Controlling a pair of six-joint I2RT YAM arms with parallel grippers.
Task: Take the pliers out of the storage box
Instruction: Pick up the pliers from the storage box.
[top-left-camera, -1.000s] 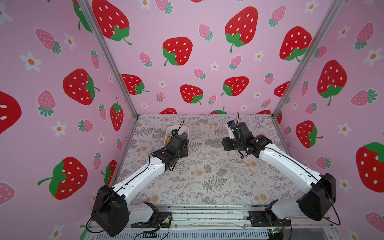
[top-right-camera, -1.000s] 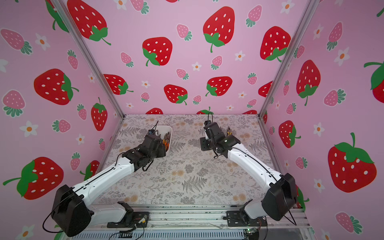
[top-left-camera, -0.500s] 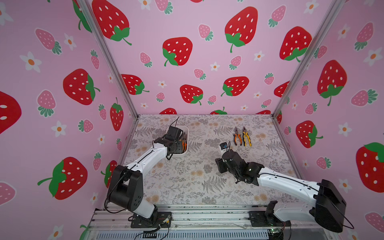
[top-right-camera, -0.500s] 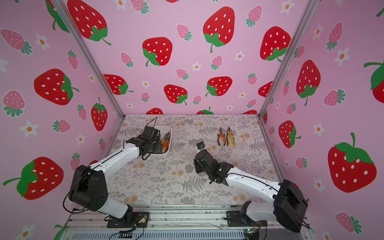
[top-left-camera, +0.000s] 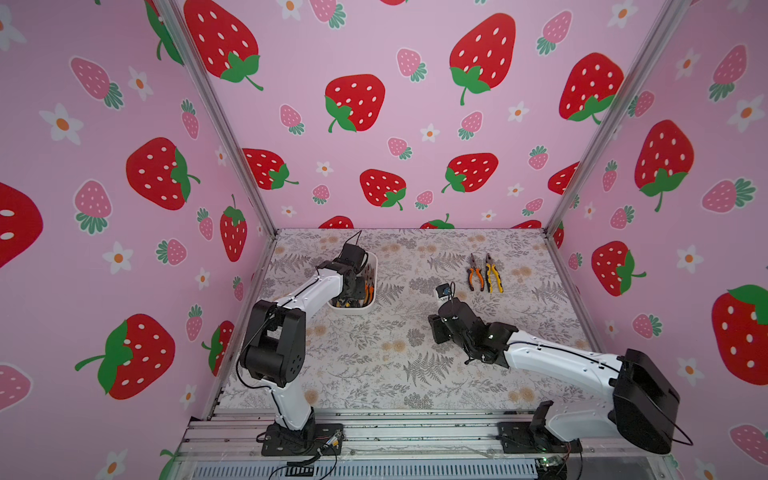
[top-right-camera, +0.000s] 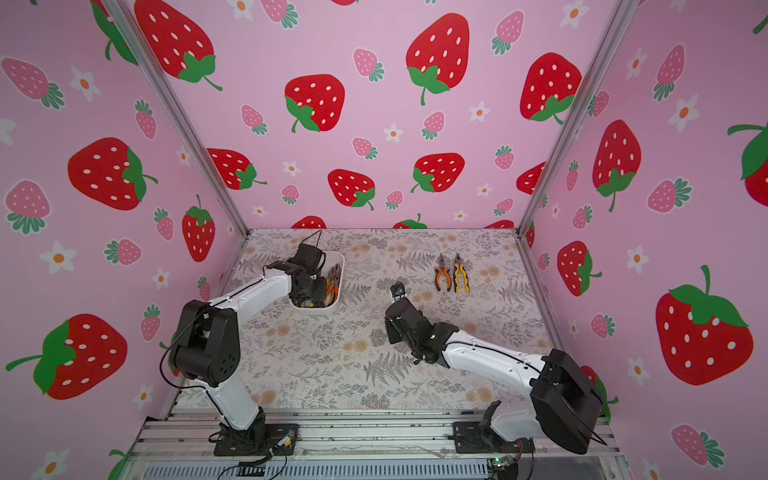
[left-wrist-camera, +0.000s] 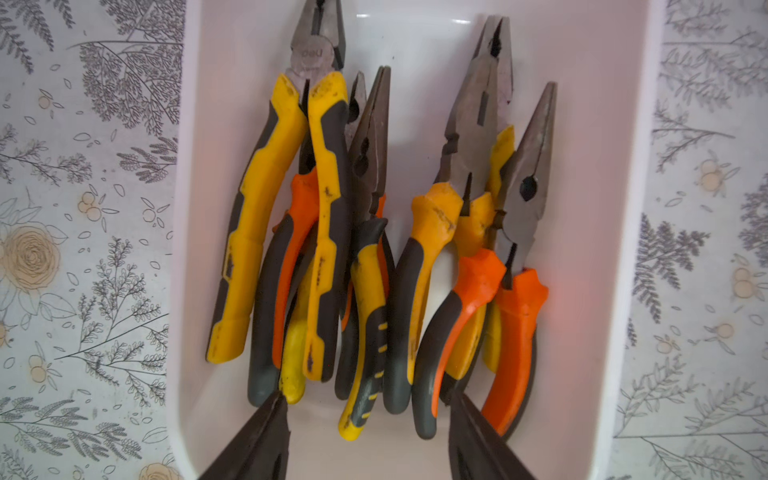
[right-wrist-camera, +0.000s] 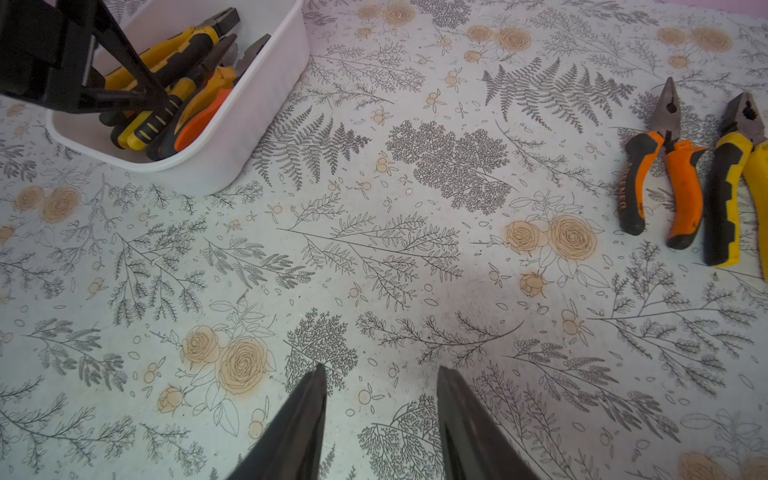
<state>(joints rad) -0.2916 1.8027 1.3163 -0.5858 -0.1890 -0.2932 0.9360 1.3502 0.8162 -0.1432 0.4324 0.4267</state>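
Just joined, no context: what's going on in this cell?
The left gripper reaches open into the box, at the handle ends of the pliers piled there, gripping nothing. Two pliers lie side by side on the table, out of the box. The right gripper is open and empty above the table.

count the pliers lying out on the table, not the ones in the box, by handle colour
orange-handled pliers: 1
yellow-handled pliers: 1
total: 2
More lie piled in the box, overlapping too much for a sure count.
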